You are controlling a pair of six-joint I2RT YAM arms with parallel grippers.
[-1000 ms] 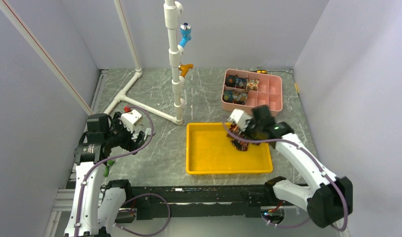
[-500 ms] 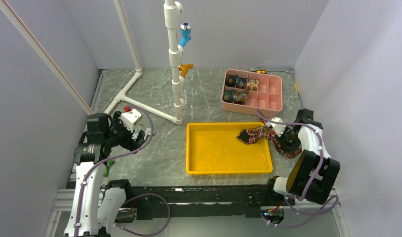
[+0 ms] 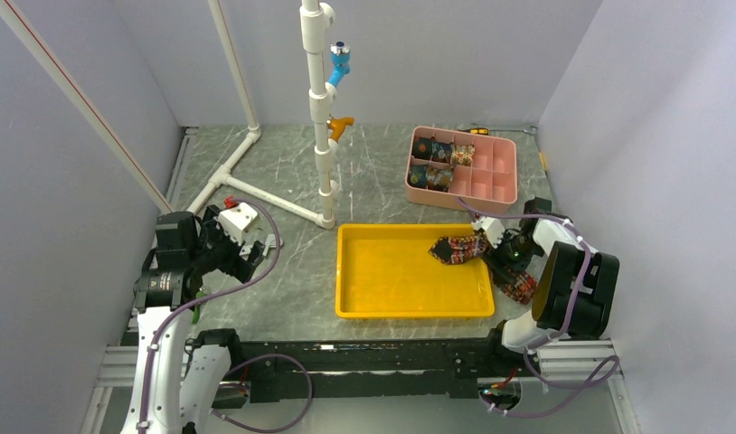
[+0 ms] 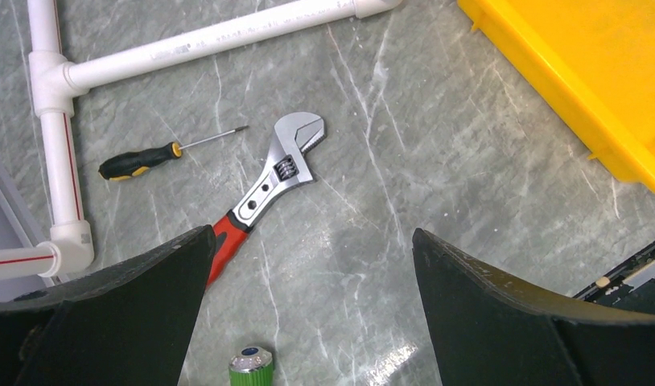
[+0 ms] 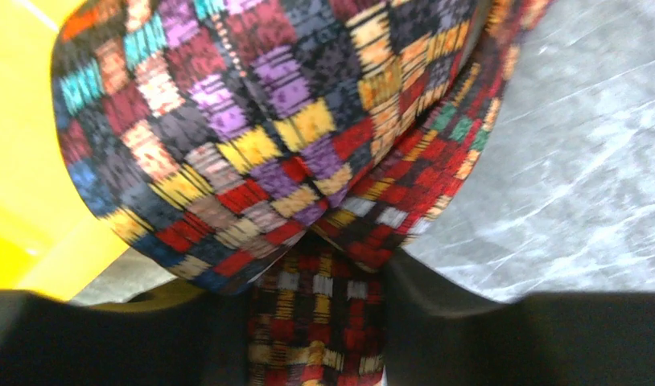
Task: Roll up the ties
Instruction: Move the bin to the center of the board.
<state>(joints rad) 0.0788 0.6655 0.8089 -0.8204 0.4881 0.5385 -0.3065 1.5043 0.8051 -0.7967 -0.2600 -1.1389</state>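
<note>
A tie [image 3: 464,247] with red, dark and gold checks lies as a loose strip over the right rim of the yellow tray [image 3: 391,276], its wide end inside the tray and its narrow part trailing onto the table [image 3: 518,286] at the right. My right gripper [image 3: 502,256] is closing on the tie's narrow part just outside the tray; the right wrist view shows the fabric [image 5: 252,137] between the dark fingers [image 5: 461,322]. Several rolled ties [image 3: 437,163] sit in the pink divided box [image 3: 495,176]. My left gripper [image 4: 308,322] is open and empty over bare table at the left.
A white pipe stand [image 3: 319,108] rises behind the tray, with pipes [image 4: 212,36] along the table. An adjustable wrench [image 4: 268,181], a black-handled screwdriver [image 4: 147,159] and a green-capped item [image 4: 252,368] lie under my left gripper.
My right gripper pulled the tie from inside the tray rightward over its rim, then drew back a little toward the tray. The left arm has barely moved.
</note>
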